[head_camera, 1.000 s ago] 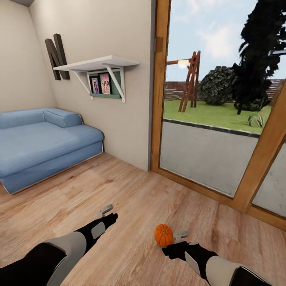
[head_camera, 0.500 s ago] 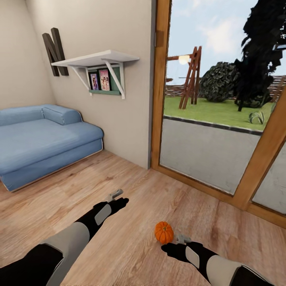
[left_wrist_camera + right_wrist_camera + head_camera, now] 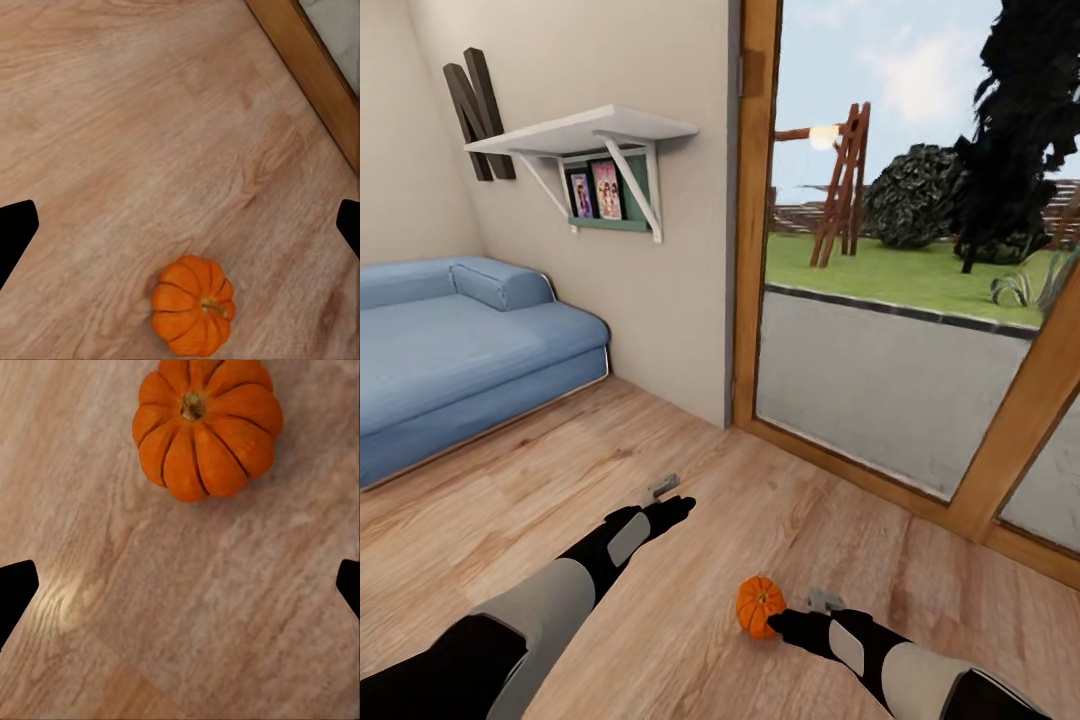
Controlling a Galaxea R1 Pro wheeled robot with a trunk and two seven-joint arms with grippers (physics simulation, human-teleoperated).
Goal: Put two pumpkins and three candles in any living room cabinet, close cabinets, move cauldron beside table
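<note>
One pumpkin (image 3: 760,606) on floor (image 3: 710,500) between two open grippers

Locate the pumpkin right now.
The pumpkin sits on the wood floor low in the head view, right of centre, just ahead of the right tool and not gripped. The glass door's wooden frame lies beyond it.
</note>
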